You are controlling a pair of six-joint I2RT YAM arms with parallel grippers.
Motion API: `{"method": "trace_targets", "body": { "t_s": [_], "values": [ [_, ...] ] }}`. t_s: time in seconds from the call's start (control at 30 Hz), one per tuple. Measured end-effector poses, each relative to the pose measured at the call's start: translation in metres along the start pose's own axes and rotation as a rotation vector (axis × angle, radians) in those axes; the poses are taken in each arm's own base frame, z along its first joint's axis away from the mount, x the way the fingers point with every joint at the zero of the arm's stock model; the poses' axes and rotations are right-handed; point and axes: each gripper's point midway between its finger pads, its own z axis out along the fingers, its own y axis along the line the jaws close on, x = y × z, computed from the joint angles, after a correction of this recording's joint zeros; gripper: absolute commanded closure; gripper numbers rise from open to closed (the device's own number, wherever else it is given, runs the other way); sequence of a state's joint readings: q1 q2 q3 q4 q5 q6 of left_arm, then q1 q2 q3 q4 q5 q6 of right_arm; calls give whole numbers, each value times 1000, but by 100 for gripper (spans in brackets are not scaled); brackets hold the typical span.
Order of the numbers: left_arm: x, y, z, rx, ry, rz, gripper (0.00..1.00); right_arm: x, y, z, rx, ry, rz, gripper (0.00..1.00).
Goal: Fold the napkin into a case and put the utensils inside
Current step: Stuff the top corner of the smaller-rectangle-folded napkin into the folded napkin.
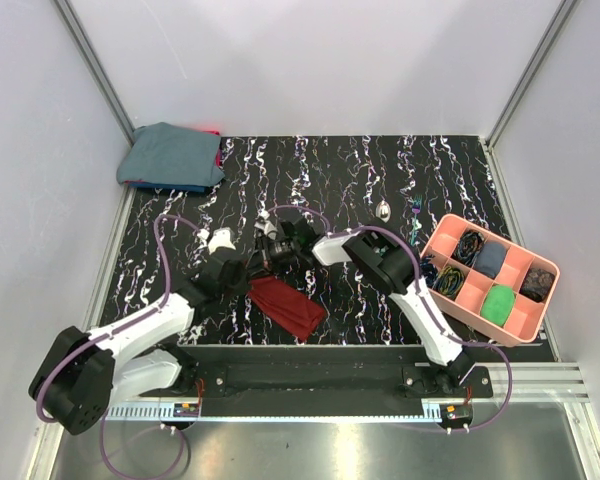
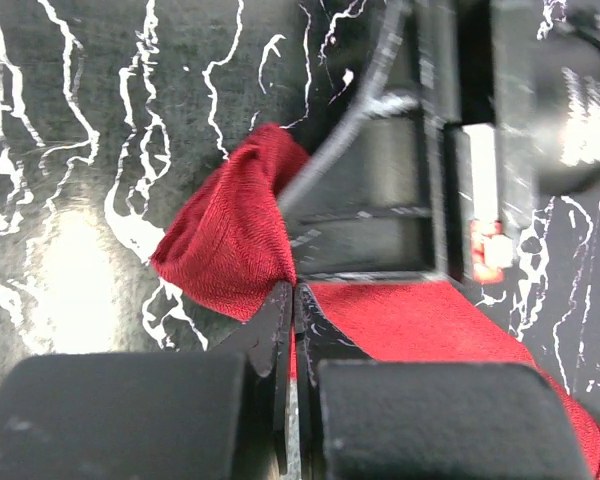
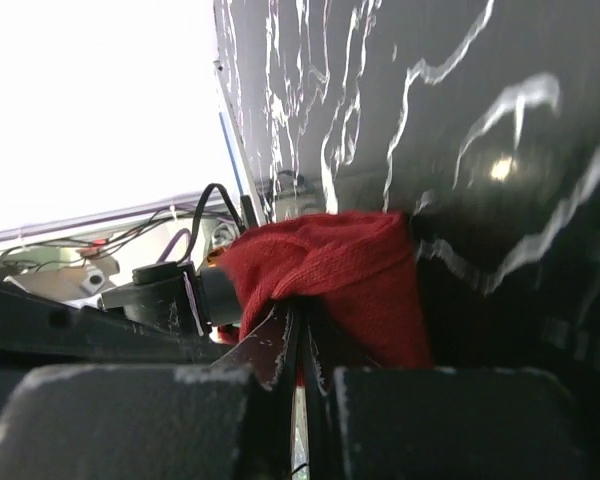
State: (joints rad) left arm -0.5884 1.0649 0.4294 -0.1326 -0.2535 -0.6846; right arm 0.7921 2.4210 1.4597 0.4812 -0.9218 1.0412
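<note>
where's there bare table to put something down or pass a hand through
Most open: the far strip of table between the blue-grey cloth bundle and the spoon. A smaller patch lies between the napkin and the right arm. Crowded: the centre, where the left gripper and right gripper pinch it, and beside the pink tray.

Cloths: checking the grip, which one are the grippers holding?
The dark red napkin, pinched by left gripper and right gripper; the blue-grey bundle lies untouched at the far left corner.
</note>
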Motion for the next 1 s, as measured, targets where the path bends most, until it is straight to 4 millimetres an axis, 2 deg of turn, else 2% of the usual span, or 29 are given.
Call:
{"method": "trace_targets", "body": {
  "t_s": [0.13, 0.27, 0.3, 0.37, 0.47, 0.53, 0.63, 0.67, 0.7, 0.77, 0.87, 1.0],
  "values": [
    [8, 4, 11, -20, 36, 8, 100, -4, -5, 6, -24, 35, 20, 87],
    [10, 8, 17, -32, 49, -16, 100, -6, -5, 6, -27, 43, 7, 87],
    [10, 8, 17, -36, 47, -25, 95, -6, -5, 6, -25, 43, 1, 87],
    [9, 9, 16, -43, 49, -34, 77, -6, -6, 6, -24, 43, -5, 87],
    [5, 9, 9, -51, 51, -58, 65, -4, -6, 3, -24, 42, -16, 87],
    [0, 9, 2, -46, 37, -68, 62, 2, -6, 0, -20, 49, -14, 85],
    [-21, 6, -10, -35, -10, -105, 64, 10, -4, -6, -9, 59, -8, 85],
    [-28, 6, -14, -30, -27, -118, 67, 12, -3, -8, -4, 61, -7, 84],
    [-35, 5, -18, -25, -44, -130, 75, 13, -1, -10, 0, 63, -7, 84],
    [-43, 7, -22, -26, -61, -154, 81, 14, 3, -14, 5, 62, -14, 84],
    [-49, 13, -23, -39, -60, -178, 87, 13, 10, -20, 7, 55, -28, 84],
    [-41, 16, -13, -52, -1, -187, 91, 13, 10, -30, 23, 40, -30, 85]
  ]
}}
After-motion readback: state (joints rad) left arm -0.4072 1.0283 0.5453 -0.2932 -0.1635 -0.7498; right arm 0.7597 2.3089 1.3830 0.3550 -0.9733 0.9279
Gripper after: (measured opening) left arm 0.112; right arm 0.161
